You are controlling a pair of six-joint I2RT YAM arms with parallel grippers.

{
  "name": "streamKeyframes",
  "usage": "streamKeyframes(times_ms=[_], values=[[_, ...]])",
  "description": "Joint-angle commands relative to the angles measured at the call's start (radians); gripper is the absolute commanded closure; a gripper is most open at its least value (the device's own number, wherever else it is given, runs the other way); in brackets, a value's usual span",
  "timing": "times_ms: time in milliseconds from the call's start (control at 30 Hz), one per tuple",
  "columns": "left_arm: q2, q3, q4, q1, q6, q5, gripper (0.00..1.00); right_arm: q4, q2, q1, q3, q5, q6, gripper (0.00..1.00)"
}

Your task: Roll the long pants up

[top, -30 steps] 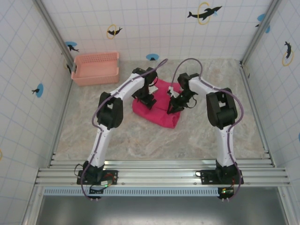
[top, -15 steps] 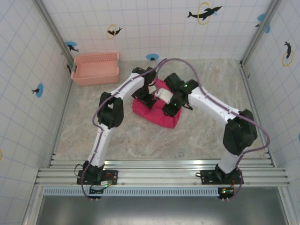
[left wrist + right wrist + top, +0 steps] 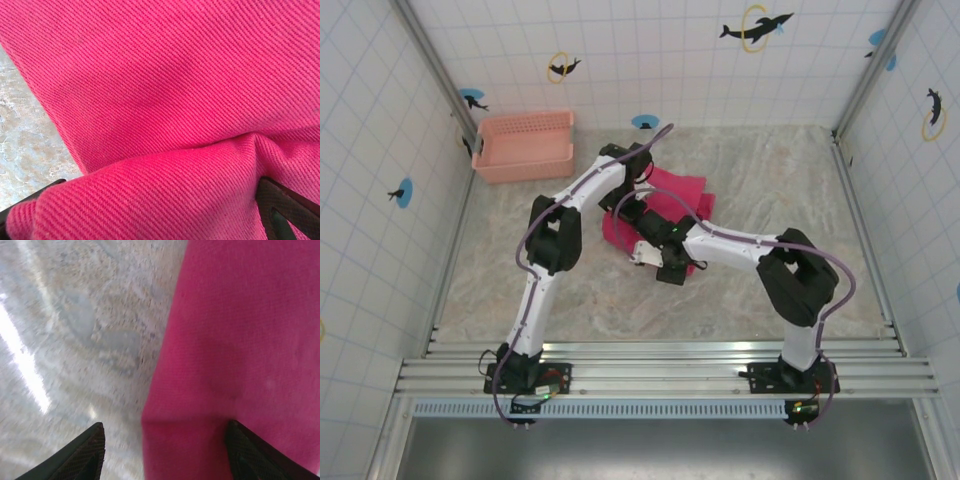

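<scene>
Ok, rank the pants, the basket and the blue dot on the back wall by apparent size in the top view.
1. Long pants, partly hidden by the arms, so close to the basket.
2. Mesh basket.
3. Blue dot, clearly smallest.

No text, labels or numbers can be read — only picture decals.

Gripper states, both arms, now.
Left gripper: fingers apart with a fold of the long pants bunched between them.
Right gripper: open, over the pants' edge, holding nothing.
</scene>
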Motion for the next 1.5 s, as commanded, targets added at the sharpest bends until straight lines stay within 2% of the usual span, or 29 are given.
streamKeyframes(times_ms=[0, 167, 233, 433, 600, 867, 1067, 1267, 1467], values=[[0.022, -0.047, -0.03, 0.01, 0.015, -0.057, 0.03, 0.053, 0.088, 0.007, 0.027, 0.094, -0.022, 0.36], [0.001, -0.075, -0.036, 0.01, 0.034, -0.057, 0.03, 0.114, 0.156, 0.005, 0.054, 0.216, -0.027, 0.4], [-0.011, -0.092, -0.037, 0.011, 0.044, -0.058, 0.03, 0.107, 0.178, -0.011, 0.08, 0.212, -0.025, 0.46], [-0.039, -0.126, -0.033, 0.015, 0.07, -0.062, 0.03, 0.032, 0.192, -0.061, 0.152, 0.052, -0.028, 0.82], [-0.059, -0.134, -0.035, 0.026, 0.077, -0.062, 0.03, -0.028, 0.135, -0.062, 0.156, -0.072, -0.037, 0.95], [-0.126, -0.19, -0.036, 0.032, 0.113, -0.071, 0.03, -0.198, 0.011, 0.0, 0.134, -0.333, 0.008, 1.0], [-0.221, -0.344, 0.004, 0.032, 0.124, -0.048, 0.03, -0.389, -0.053, 0.047, 0.159, -0.61, 0.059, 1.0], [-0.401, -0.58, 0.044, 0.03, 0.133, -0.029, 0.03, -0.434, -0.056, -0.052, 0.2, -0.915, 0.157, 0.99], [-0.573, -0.661, 0.076, 0.03, 0.155, -0.039, 0.03, -0.566, 0.121, -0.127, 0.375, -1.122, 0.2, 0.96]])
